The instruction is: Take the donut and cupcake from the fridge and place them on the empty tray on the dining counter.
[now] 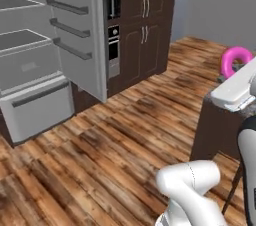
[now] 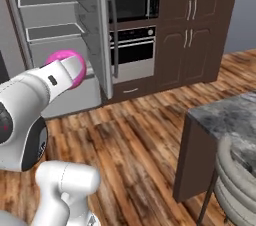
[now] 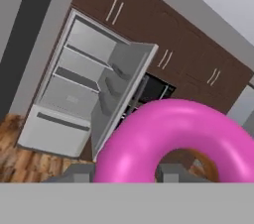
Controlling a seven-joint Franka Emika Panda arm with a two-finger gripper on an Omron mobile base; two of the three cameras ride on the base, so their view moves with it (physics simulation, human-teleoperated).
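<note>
Gripper (image 3: 121, 172) fingers were pressed onto the donut (image 3: 178, 141), pinching its pink ring, which stood on edge right in front of the hand camera with its hole facing the lens. From the left base view the donut (image 1: 235, 61) rode high at the end of the white arm, above a corner of the dining counter (image 1: 220, 130); from the right base view the marble top (image 2: 230, 115) lay on the arm's right, near the base. The tray could not be made out, so my judgement was that the carry had to turn toward that counter, away from the fridge (image 3: 79, 94). Well beyond the wood floor the fridge stood open, its visible shelves bare, and the cupcake could not be picked out there.
</note>
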